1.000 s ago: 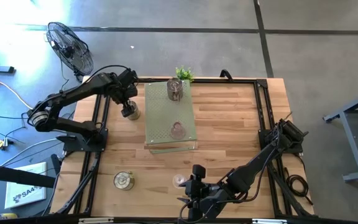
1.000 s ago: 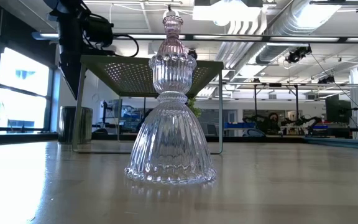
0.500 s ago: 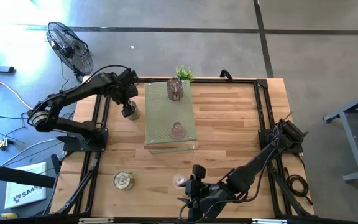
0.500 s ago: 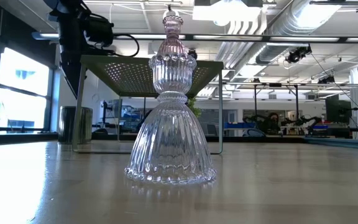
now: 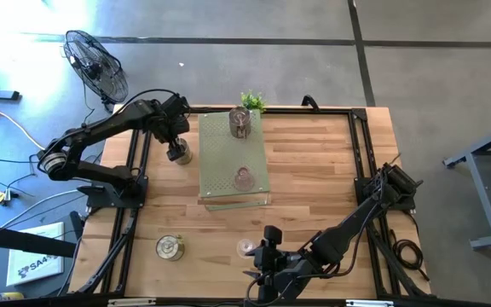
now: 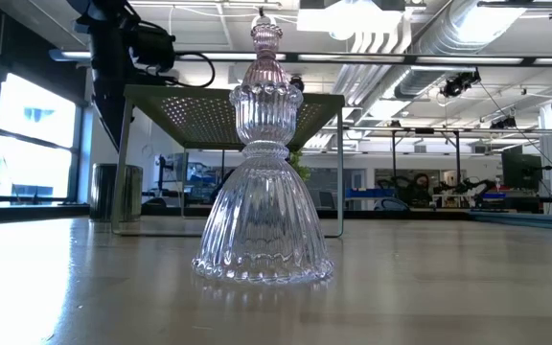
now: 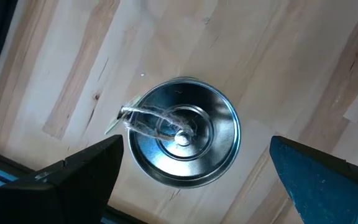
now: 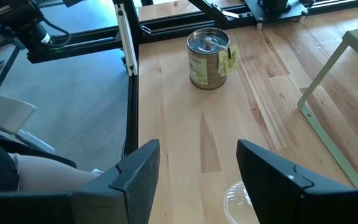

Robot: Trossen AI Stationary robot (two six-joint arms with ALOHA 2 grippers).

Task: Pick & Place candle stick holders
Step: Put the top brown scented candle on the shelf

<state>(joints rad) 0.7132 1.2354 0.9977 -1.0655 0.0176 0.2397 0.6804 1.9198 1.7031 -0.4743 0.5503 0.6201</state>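
While the left gripper (image 5: pixel 176 147) hangs with its fingers spread wide directly above a metal holder (image 7: pixel 184 132), nothing is in its grasp; that holder stands on the table (image 5: pixel 314 170) straight below it, just beside the pale green board (image 5: pixel 233 158). On the board, off to the gripper's side, stand a dark metal holder (image 5: pixel 240 123) and a pink glass holder (image 5: pixel 243 179). The right gripper (image 5: pixel 269 256) waits at the table's near edge, its fingers half open and empty, with a clear glass holder (image 5: pixel 245 248) just beside it and another metal holder (image 8: pixel 209 60) farther ahead of it. Judging by this, two holders sit on the board and three remain on the table; a sixth is not visible.
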